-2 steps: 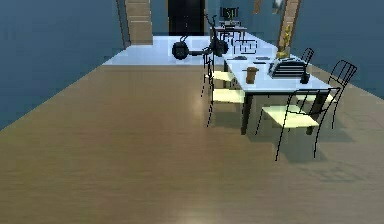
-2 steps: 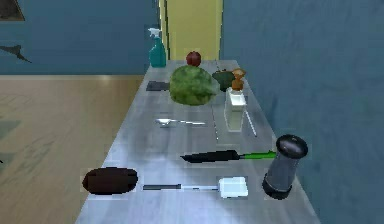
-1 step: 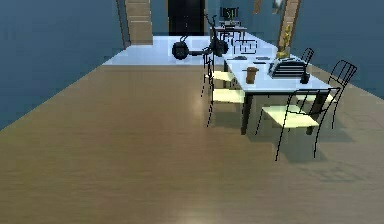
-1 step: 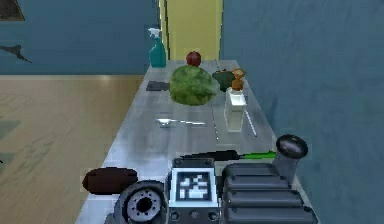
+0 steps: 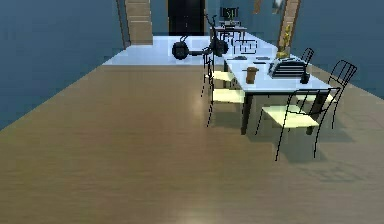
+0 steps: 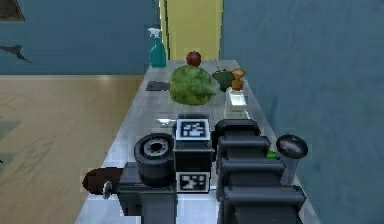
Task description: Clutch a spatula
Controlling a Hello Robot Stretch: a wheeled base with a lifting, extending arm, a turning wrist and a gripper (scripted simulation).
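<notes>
In the arm side view the arm's dark bar rises from the bottom edge over a long grey counter, carrying two white marker squares. The gripper sits left of them as a dark body with a round part on top. A dark reddish-brown rounded thing lies on the counter just left of it; its shape is too vague to name. A small pale flat piece lies on the counter just beyond the gripper. I cannot tell whether the gripper holds anything.
Farther along the counter stand a teal spray bottle, a red apple, a green lettuce, a small bottle and a dark flat item. The forward view has wood floor, a white dining table with chairs, and a dark doorway.
</notes>
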